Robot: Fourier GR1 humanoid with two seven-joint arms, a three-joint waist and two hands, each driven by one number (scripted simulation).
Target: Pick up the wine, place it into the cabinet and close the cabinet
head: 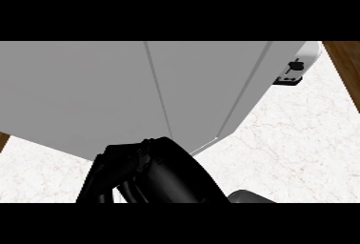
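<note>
1. Where the head view looks steeply down, a big pale grey cabinet (84, 95) fills the upper left and middle of the picture. Two thin seams run down its face toward its near corner.
2. Beneath and around it lies the white marbled counter (295, 143), bare along its right side and at its near left corner.
3. At the counter's far right corner, a small white fitting (292, 71) with a black knob sits just beside the cabinet's right edge. A brown wooden strip (345, 62) borders the counter there.
4. One black hand, taken as the right hand (169, 176), shows at the near edge of the counter, right below the cabinet's near corner and touching or almost touching it. A piece of grey forearm (249, 195) shows just to its right.
5. How far this hand is open, and whether it has hold of anything, cannot be told from this angle.
6. The wine shows nowhere in this view, so I cannot tell where it is. Nor can I tell whether the cabinet stands open or closed.
</note>
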